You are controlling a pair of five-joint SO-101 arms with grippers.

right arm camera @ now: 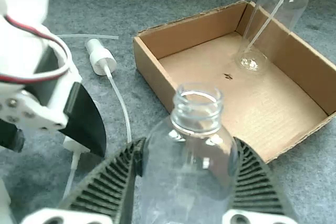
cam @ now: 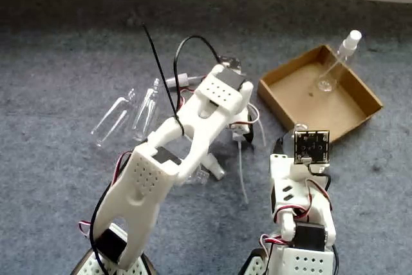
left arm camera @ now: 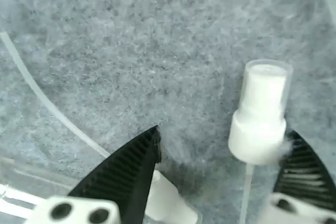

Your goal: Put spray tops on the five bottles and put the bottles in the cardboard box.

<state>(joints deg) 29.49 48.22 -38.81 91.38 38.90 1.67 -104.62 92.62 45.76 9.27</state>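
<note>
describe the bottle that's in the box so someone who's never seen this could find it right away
On the grey carpet, find the shallow cardboard box toward the right of the high view. A clear bottle stands inside it by the far wall. Unlike the capless bottle in the right pincer, it already wears a white spray top.

No readable text or labels

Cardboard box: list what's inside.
One clear bottle with a spray top stands upright by the cardboard box's far wall; otherwise bare floor. The right gripper's uncapped bottle hides a patch by the near wall.
</note>
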